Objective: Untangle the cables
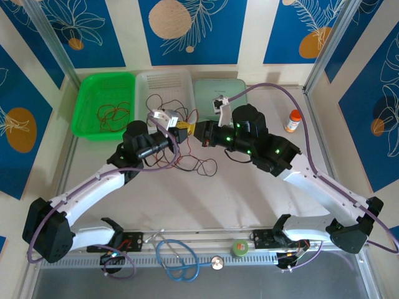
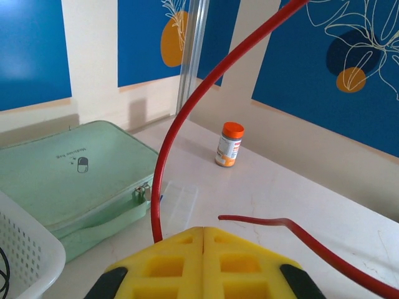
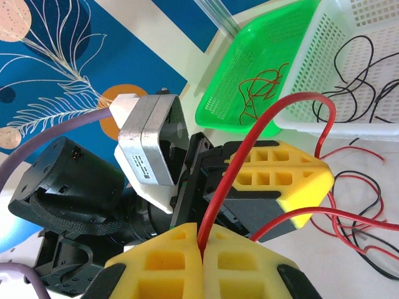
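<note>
Right wrist view: the right pincer (image 3: pixel 202 255) is clenched on a thin red flexible cable (image 3: pixel 216 205). The left pincer (image 2: pixel 203 246) is clenched too, its hold unclear. A red and black wire tangle (image 1: pixel 198 164) lies mid-frame on the white surface (image 1: pixel 212 205). Draw the strand away slowly, lifting its loop clear of that tangle.

One overview, two close wrist views.
The top camera looks down from behind the arm bases at 6 o'clock over the pale table (image 1: pixel 240 199). The left wrist camera, just over the left gripper (image 2: pixel 202 232), faces 2 o'clock to an orange-capped white bottle (image 2: pixel 229 144). The right wrist camera, over the right gripper (image 3: pixel 202 240), faces 10 o'clock to a bright green perforated plastic basket (image 3: pixel 249 68). The overview shares both.
</note>
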Tool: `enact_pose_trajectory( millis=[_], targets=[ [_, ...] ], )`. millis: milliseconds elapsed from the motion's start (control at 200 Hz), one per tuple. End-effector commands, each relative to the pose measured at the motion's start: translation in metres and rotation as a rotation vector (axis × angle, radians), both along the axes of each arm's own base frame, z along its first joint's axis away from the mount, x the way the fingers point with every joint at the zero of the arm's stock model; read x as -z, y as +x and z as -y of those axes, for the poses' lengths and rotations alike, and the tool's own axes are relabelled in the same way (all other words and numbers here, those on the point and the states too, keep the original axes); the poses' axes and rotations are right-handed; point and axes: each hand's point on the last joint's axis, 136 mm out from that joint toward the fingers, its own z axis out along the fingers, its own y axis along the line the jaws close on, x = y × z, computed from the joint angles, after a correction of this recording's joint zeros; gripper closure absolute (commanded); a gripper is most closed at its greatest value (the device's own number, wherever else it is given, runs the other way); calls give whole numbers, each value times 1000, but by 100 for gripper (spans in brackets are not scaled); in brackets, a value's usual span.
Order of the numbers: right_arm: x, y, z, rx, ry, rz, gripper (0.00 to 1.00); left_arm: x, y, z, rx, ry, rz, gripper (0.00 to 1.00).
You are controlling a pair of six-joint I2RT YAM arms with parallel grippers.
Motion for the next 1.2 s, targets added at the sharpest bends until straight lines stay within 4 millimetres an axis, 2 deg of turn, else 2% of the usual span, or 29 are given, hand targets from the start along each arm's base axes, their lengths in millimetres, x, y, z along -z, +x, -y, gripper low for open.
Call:
enact_pose_trajectory(
  millis=[0,30,110,160,195,270,385,415,495,565,640,830,965,1030,1070,1190],
  targets=[
    [-13,-5,4,7,35,31,100,-27,-9,-3,7,-21,63,100],
    [-12,-4,6,13,33,33,100,-26,-12,-4,14,-13,56,100],
    [-13,-4,8,23,28,39,100,-21,-23,-7,39,17,35,78],
    [-14,-4,10,26,27,43,100,-15,-30,-11,44,38,22,76],
    [-15,-4,11,27,28,44,100,-11,-33,-14,37,54,15,80],
    [-15,-4,12,31,29,46,100,-2,-35,-24,1,85,10,100],
    [-16,-5,12,29,35,48,100,3,-38,-33,-37,106,15,100],
    [-16,-6,12,27,36,46,100,4,-38,-34,-40,108,15,92],
    [-18,-7,11,20,43,45,100,2,-39,-33,-33,104,20,55],
    [-16,-7,10,15,42,42,100,0,-39,-29,-11,94,24,38],
    [-16,-7,10,16,42,42,100,-3,-38,-21,23,79,20,32],
    [-17,-8,9,9,45,40,100,3,-21,-1,66,70,-7,29],
    [-17,-9,10,10,43,41,100,3,-8,14,94,55,-21,29],
    [-16,-8,10,12,41,40,100,2,-3,19,100,45,-18,35],
    [-17,-9,10,13,41,42,100,0,-1,21,104,39,-17,46],
    [-14,-7,12,23,30,39,100,-8,0,22,108,26,-14,91]
  ],
)
